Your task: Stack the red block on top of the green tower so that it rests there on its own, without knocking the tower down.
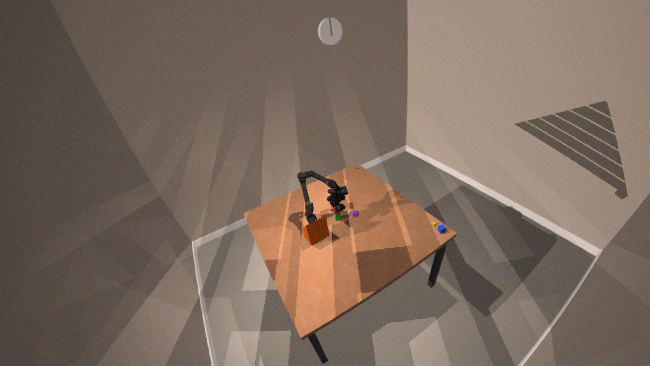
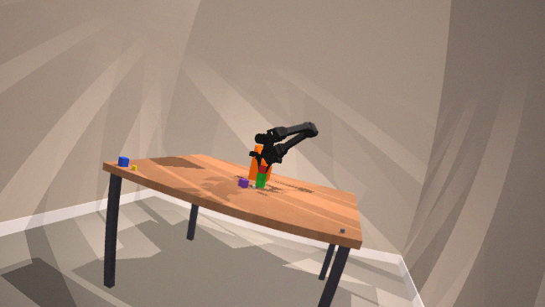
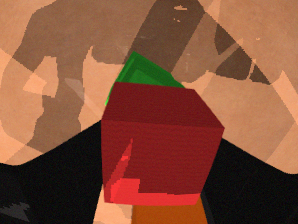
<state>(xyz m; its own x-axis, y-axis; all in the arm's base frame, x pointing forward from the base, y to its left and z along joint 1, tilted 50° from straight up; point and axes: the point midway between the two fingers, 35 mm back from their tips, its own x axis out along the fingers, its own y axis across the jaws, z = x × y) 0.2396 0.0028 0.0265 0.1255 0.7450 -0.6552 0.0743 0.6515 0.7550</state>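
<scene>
The small red cube block (image 3: 160,145) is pinched in the black hand (image 2: 263,163); the green block tower (image 2: 261,179) could be tipped if bumped sideways.

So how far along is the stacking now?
Done: the red block is picked up and carried over the green tower. In hand: the hand is shut on it, directly above or touching the tower top. Left: release, then retreat without bumping the tower.
</scene>
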